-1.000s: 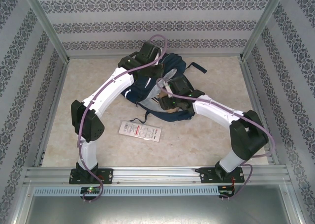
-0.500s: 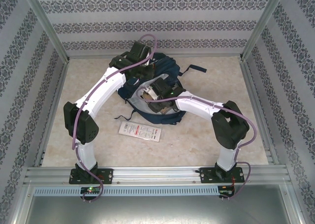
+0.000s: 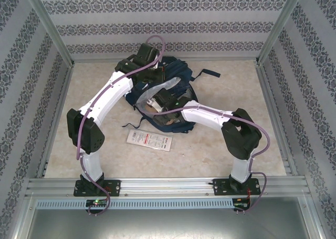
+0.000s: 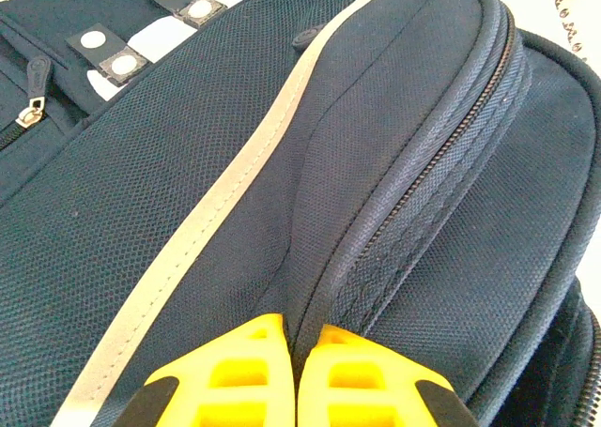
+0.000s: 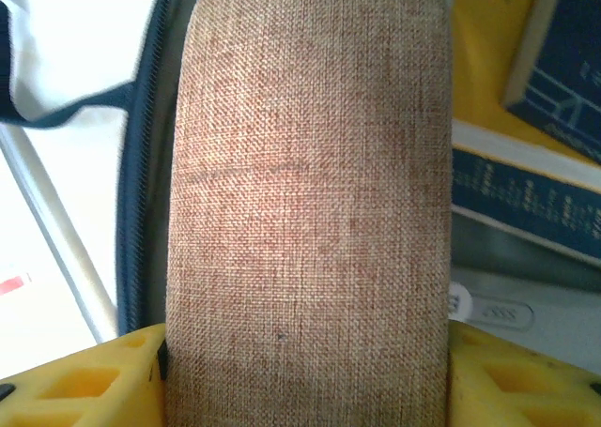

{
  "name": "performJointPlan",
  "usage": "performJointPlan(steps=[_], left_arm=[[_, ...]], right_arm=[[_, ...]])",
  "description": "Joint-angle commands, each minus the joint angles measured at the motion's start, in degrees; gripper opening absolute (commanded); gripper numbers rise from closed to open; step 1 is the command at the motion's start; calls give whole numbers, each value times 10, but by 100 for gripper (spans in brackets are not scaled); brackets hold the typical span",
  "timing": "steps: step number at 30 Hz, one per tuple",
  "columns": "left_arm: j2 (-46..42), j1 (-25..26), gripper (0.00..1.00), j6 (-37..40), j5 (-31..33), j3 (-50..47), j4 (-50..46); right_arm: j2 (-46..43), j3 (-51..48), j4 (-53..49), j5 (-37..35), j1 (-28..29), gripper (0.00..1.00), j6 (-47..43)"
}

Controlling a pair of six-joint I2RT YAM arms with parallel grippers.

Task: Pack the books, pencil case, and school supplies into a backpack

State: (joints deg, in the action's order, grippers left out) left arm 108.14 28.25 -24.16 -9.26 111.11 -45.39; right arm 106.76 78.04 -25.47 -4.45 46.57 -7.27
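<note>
The navy backpack [image 3: 181, 73] lies at the middle back of the table with its mouth facing the arms. My left gripper [image 4: 302, 338] is shut on a fold of the backpack's [image 4: 188, 164] fabric beside a zip, next to the pale reflective stripe [image 4: 235, 174]. My right gripper [image 5: 305, 375] is shut on the pencil case [image 5: 310, 211], a brown woven pouch pointing into the open backpack. Beyond the pouch, books lie inside: an orange-yellow one [image 5: 484, 33] and a navy one [image 5: 563, 61]. In the top view the right gripper [image 3: 156, 100] sits in the bag's mouth.
A white packet with red print [image 3: 149, 139] lies flat on the table in front of the backpack, between the two arms. A dark strap [image 3: 207, 72] trails to the bag's right. Metal frame posts and patterned walls enclose the table.
My right arm has swung left and pushed the pencil case further into the backpack's mouth. My left arm shifted slightly left and back, still gripping the fabric.
</note>
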Motion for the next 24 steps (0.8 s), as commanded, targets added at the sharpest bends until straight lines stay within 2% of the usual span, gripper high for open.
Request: performJointPlan(steps=[1,8,10,14,15,16,24], left_arm=[[-34,-1,0,-45,-27,15,80],[-47,-1,0,-43,-18,-12,85],[-48,-1,0,-42,-17,-15,84],[-48,-2,0,-39,-11,-19,83],[-48,-1,0,-38,-11,-20,83],[-47,-2,0,-37,-9,-20,82],[-48,-5,0,-32,1,-33,79]], right_arm=[[32,40,23,27,17,60,1],[59,53,27,24,9,70,16],[53,51,25,21,5,80,18],[22,33,32,13,3,82,24],[11,27,32,8,2,89,28],[2,21,34,4,2,90,33],[-104,-53,54,-12,-3,88,81]])
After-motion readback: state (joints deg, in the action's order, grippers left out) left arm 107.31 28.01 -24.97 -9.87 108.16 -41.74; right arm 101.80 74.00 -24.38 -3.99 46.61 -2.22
